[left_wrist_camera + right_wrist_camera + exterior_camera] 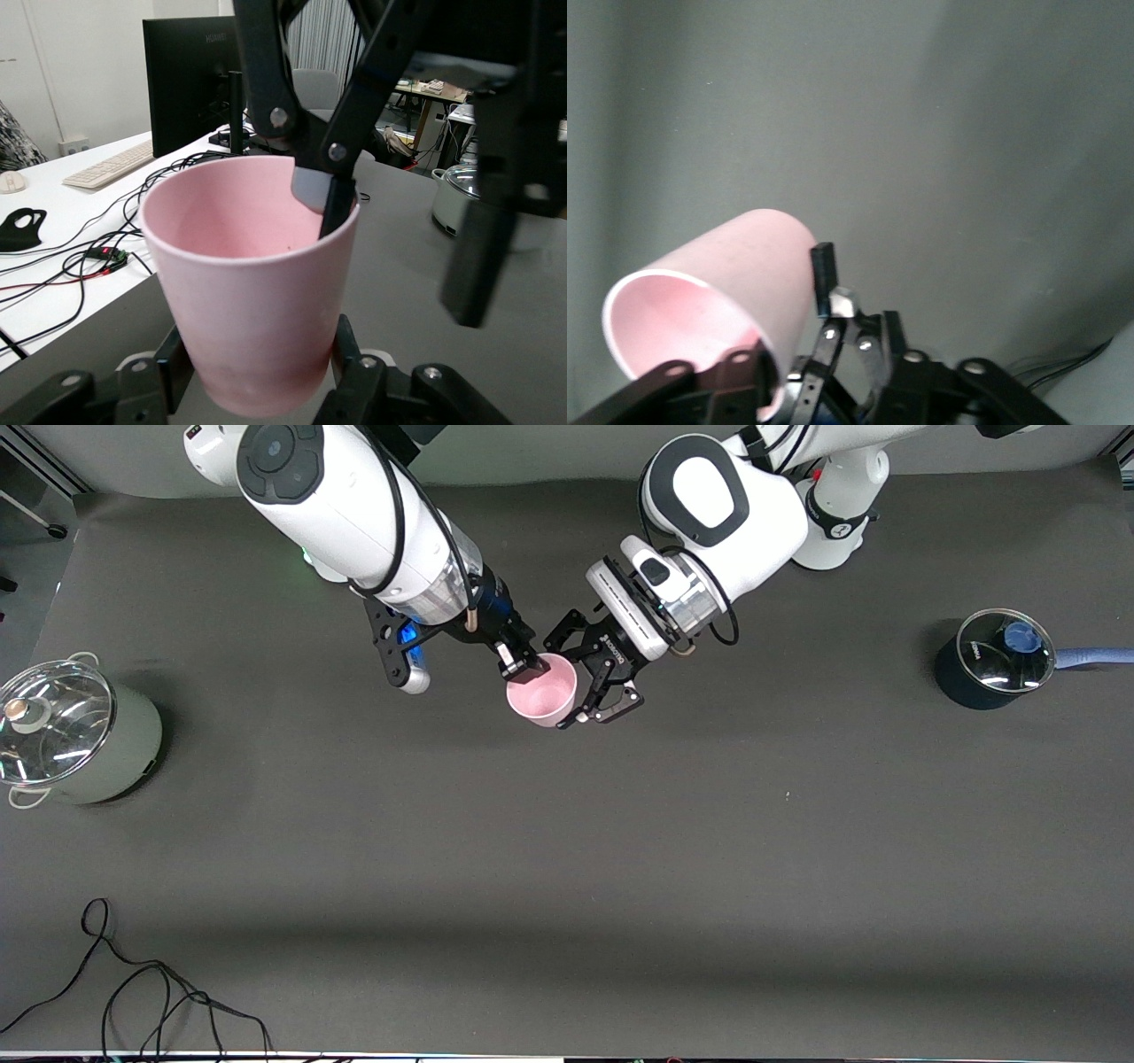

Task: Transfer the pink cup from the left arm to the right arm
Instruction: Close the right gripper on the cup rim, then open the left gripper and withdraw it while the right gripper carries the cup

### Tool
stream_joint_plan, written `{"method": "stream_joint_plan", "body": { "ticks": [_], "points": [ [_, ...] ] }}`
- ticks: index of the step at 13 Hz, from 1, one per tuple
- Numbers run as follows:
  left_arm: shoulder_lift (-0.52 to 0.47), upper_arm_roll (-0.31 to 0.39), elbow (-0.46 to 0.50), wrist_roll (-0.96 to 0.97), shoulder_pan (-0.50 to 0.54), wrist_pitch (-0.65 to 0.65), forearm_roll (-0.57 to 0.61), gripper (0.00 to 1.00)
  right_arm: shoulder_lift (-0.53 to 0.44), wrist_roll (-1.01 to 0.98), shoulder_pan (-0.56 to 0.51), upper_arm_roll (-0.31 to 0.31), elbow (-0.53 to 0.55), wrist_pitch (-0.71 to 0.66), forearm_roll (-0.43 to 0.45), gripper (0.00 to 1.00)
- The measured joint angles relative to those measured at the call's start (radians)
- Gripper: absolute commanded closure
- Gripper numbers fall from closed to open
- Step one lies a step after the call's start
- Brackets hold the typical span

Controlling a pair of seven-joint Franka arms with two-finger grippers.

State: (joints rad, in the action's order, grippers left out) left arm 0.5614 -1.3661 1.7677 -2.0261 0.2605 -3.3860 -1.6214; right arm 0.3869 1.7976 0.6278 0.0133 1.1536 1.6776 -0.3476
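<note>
A loose cable lies on the mat nearest the front camera; farther up, over the table's middle, the cup hangs in the air between two grippers. The left gripper clamps the cup low on its body, fingers pressed against both sides. The right gripper has one finger inside the rim and one outside the wall, jaws straddling it; they have not closed fully yet. The handover looks to be at its middle. Done well, the right gripper should pinch the wall firmly before the left one lets go, and the left should then open and back straight away so the thin plastic is not twisted. A lidded steel pot stands toward the right arm's end of the table, a dark saucepan toward the left arm's end. White lettering on the left gripper and on the saucepan is too small to read.
</note>
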Motion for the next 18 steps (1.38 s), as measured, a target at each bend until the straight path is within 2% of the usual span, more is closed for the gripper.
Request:
{"method": "stream_joint_plan", "body": {
  "ticks": [1,3,4,5,7,9,10,14,18],
  "points": [
    [0.0,0.0,0.0,0.0,-0.004,0.0,0.0,0.81,0.0,0.0,-0.001,0.002,-0.002,0.003,0.001,1.0],
    [0.0,-0.001,0.0,0.0,-0.01,0.0,0.0,0.62,0.001,0.0,-0.001,0.005,-0.003,0.012,0.001,1.0],
    [-0.001,0.0,0.0,-0.008,-0.011,-0.003,0.002,0.61,0.001,0.004,-0.001,0.005,-0.003,0.009,0.001,1.0],
    [-0.001,0.0,0.0,-0.01,-0.011,-0.003,0.002,0.54,0.002,0.005,-0.001,0.005,-0.003,0.009,0.001,1.0],
    [-0.001,0.003,0.0,-0.012,-0.012,-0.003,0.002,0.34,0.004,0.006,-0.001,0.005,-0.003,0.01,0.001,1.0],
    [-0.001,0.007,0.0,-0.012,-0.014,-0.003,0.002,0.23,0.007,0.006,-0.001,0.004,-0.005,0.011,0.001,1.0],
    [-0.001,0.009,-0.001,-0.01,-0.013,-0.006,0.001,0.22,0.007,0.005,-0.001,0.005,-0.006,0.008,0.001,1.0],
    [0.0,0.024,-0.009,-0.001,-0.013,-0.006,0.0,0.01,0.007,0.005,-0.006,0.005,-0.036,0.009,0.001,1.0],
    [0.0,0.031,-0.011,0.012,-0.012,-0.006,-0.001,0.01,0.007,-0.026,-0.015,0.009,-0.043,0.005,0.001,1.0]
  ]
}}
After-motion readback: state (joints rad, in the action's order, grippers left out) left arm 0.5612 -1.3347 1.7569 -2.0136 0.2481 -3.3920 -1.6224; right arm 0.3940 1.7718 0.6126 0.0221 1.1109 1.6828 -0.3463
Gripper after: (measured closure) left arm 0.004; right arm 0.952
